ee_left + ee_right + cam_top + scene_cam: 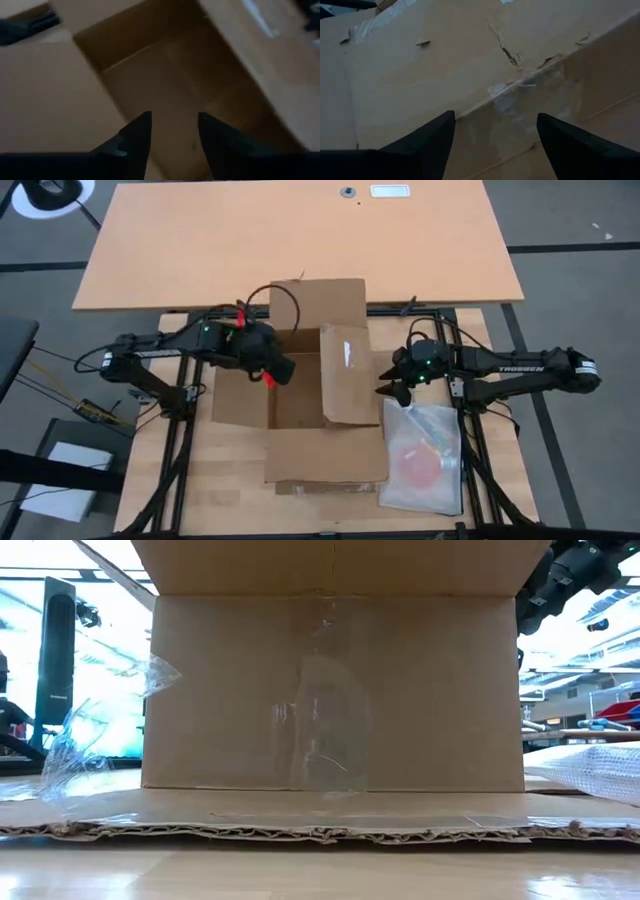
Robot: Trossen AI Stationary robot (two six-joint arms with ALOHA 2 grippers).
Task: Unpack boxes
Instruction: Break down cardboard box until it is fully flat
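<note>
High view shows me the carton [305, 375] mid-desk, three flaps folded out, the right one leaning in over the opening, its cavity looking empty. A clear plastic bag [425, 460] lies beside its right flap, so unpacking seems nearly done. My left gripper [277, 373] hovers over the opening, fingers apart, holding nothing; my right gripper [392, 392] waits wide open at the right flap.

The carton [310, 370] is plain brown corrugated cardboard, with clear glossy tape strips [325, 720] down its side. The table [230, 480] is pale wood with visible grain; the board [290, 235] beyond it is flat tan. Both arms are black, the left gripper [275, 375] bearing red accents and a green light. The clear plastic bag [425, 460] shows a pinkish-red disc inside.
</note>
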